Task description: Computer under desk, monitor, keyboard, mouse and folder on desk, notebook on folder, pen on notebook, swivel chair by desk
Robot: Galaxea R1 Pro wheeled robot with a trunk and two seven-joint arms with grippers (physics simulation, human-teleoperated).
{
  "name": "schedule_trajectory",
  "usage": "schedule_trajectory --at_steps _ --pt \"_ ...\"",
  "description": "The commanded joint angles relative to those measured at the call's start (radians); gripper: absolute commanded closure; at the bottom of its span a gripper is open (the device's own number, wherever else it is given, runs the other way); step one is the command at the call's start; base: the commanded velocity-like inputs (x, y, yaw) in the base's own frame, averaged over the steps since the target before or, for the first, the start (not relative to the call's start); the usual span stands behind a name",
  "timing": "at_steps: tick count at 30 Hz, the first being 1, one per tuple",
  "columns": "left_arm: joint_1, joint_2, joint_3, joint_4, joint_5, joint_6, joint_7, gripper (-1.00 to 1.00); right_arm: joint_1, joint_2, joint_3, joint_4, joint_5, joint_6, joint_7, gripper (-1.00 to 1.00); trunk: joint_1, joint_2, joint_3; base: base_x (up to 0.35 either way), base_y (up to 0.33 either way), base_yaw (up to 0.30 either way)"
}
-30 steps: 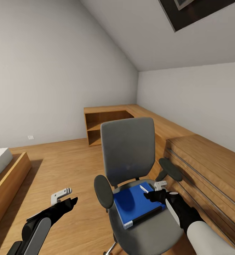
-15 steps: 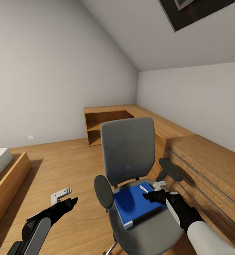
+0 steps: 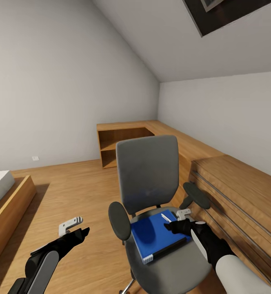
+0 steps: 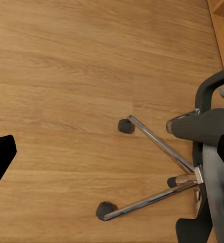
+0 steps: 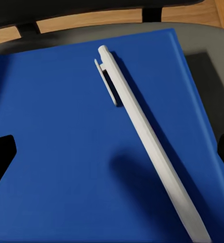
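One pen [image 5: 142,131] lying loose on the folder [image 3: 156,237] is best pinched mid-shaft by the spread right gripper [image 3: 175,226], lowered squarely.

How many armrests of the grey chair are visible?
2: one dark oval armrest beside the blue folder, toward the robot's left; the other near the wooden chest.
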Motion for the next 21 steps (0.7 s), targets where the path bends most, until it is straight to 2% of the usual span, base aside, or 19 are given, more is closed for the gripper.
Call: schedule_trajectory --at_steps 1,21 --pt "-0.001 0.001 -0.002 -0.001 0.011 0.001 0.010 -1.00 -0.001 -0.001 0.003 -0.001 0.003 0.006 0.002 -1.00 0.000 -0.001 -0.001 0.000 0.000 0.000" --pt "-0.001 0.001 -0.002 -0.001 0.011 0.003 0.010 -1.00 0.000 -0.001 0.000 -0.001 0.002 0.009 0.000 -1.00 0.000 -0.001 -0.001 0.000 0.000 0.036"
